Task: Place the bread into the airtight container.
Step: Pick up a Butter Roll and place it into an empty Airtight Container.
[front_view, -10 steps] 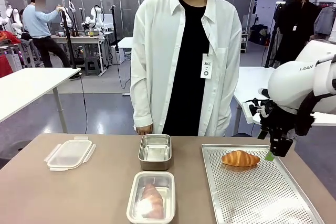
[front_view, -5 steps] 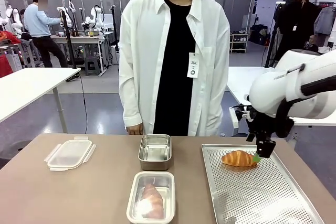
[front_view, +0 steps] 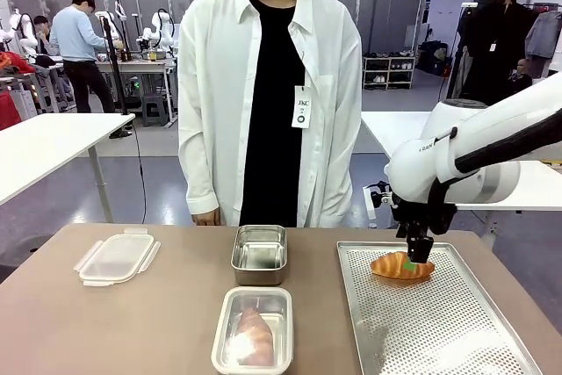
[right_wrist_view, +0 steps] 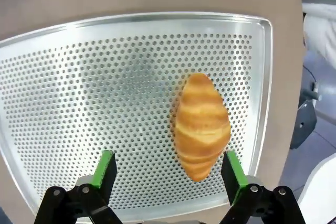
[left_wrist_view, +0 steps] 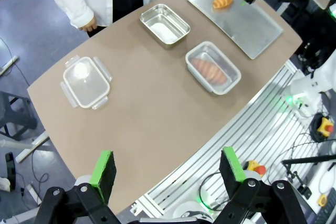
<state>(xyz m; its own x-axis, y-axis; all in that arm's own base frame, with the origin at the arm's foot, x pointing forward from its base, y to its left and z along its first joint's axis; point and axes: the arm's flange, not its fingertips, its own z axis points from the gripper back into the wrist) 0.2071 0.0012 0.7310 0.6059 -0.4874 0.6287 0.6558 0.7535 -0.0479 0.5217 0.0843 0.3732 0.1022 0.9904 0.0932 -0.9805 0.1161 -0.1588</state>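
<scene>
A golden croissant, the bread (front_view: 401,266), lies at the far end of a perforated metal tray (front_view: 439,331) on the right. My right gripper (front_view: 414,259) hangs open just above its right part. In the right wrist view the bread (right_wrist_view: 201,124) sits ahead of that gripper (right_wrist_view: 169,174), nearer its right finger. A clear airtight container (front_view: 253,329) near the front edge holds another bread. Its lid (front_view: 117,257) lies at the left. My left gripper (left_wrist_view: 168,167) is open, high above the table's near edge.
An empty steel container (front_view: 259,252) stands behind the clear one. A person in a white shirt stands at the far side, one hand (front_view: 205,216) at the table's edge. The brown tabletop (front_view: 132,322) between the lid and the containers is bare.
My right arm has swung left from beside the tray to over the croissant, jaws still open. The person has stepped to the left.
</scene>
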